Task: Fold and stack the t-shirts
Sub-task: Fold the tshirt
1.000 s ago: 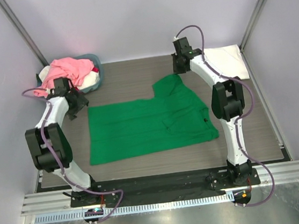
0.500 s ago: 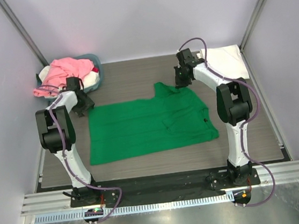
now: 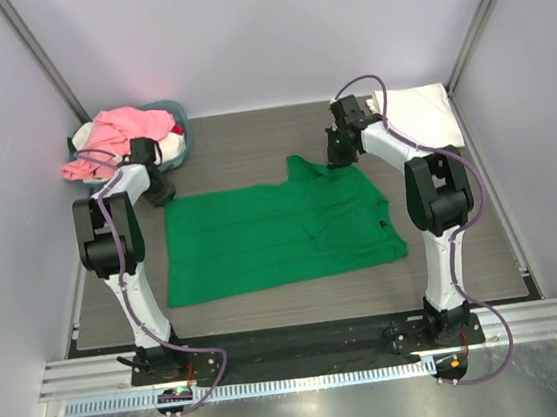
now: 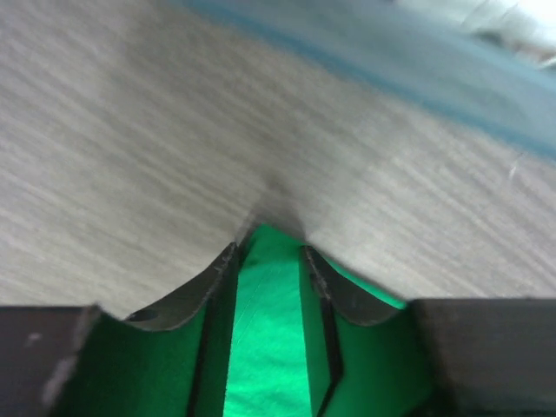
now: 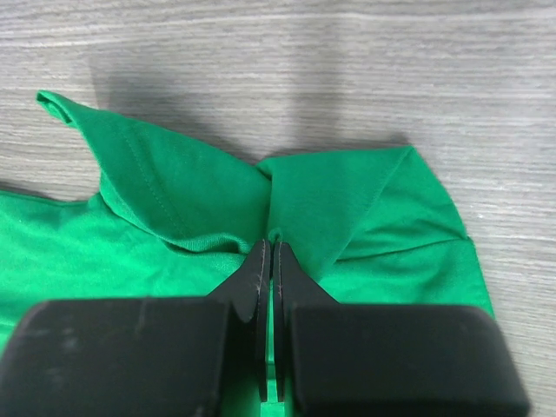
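Note:
The bright green t-shirt (image 3: pixel 271 234) lies spread flat across the middle of the table. My left gripper (image 3: pixel 161 193) is down at its far left corner. In the left wrist view the left gripper (image 4: pixel 269 248) has its jaws a little apart, astride the tip of the green t-shirt (image 4: pixel 268 330). My right gripper (image 3: pixel 337 155) is at the shirt's far right part. Seen from the right wrist, the right gripper (image 5: pixel 269 241) is shut on a pinched fold of the green t-shirt (image 5: pixel 174 191). A pink t-shirt (image 3: pixel 127 130) is heaped in the basket. A white t-shirt (image 3: pixel 423 112) lies folded at the back right.
The round blue-grey basket (image 3: pixel 180 112) stands at the back left, close behind my left gripper; its rim (image 4: pixel 391 65) crosses the top of the left wrist view. Enclosure walls and metal posts ring the table. Bare wood-grain tabletop (image 3: pixel 241 142) lies behind the green shirt.
My left arm swung toward the back and its gripper came down onto the shirt's far left corner while its jaws narrowed. The right gripper shifted slightly, still pinching the cloth.

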Action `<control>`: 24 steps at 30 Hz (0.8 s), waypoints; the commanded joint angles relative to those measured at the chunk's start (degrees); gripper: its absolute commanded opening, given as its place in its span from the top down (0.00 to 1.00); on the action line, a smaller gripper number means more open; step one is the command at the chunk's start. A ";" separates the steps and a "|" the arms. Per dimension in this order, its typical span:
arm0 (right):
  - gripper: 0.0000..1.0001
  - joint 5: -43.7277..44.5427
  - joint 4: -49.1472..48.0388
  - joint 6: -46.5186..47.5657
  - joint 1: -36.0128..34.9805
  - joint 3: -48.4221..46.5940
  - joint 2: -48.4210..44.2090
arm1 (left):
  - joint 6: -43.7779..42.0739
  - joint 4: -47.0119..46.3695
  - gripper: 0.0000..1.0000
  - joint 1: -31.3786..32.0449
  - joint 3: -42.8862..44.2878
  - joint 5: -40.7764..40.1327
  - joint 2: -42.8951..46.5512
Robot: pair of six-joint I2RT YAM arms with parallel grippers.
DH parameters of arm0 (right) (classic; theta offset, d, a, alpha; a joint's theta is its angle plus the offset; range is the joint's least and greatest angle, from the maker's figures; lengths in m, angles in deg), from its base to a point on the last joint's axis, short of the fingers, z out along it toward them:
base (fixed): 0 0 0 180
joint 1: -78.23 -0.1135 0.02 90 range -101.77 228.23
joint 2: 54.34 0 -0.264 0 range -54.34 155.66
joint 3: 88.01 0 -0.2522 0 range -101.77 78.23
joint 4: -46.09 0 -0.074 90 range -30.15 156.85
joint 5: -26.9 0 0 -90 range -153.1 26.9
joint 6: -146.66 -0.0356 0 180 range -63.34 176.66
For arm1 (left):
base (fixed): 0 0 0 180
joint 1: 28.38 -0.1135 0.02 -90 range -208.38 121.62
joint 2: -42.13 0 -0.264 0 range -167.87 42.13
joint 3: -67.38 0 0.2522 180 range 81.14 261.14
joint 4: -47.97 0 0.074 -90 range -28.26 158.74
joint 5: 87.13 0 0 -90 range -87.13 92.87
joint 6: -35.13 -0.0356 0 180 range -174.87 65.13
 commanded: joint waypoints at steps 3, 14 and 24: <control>0.99 -0.60 -1.78 -0.22 -0.03 0.80 -4.25 | -0.18 0.41 0.74 0.17 1.90 1.30 -3.95; 0.99 -0.60 -1.60 -0.04 -0.12 1.94 -11.27 | -0.01 3.04 1.00 0.26 1.29 2.35 2.64; 0.99 -1.04 -1.34 -0.22 -0.12 13.44 -22.70 | 1.04 5.33 1.00 0.17 -6.09 1.83 14.94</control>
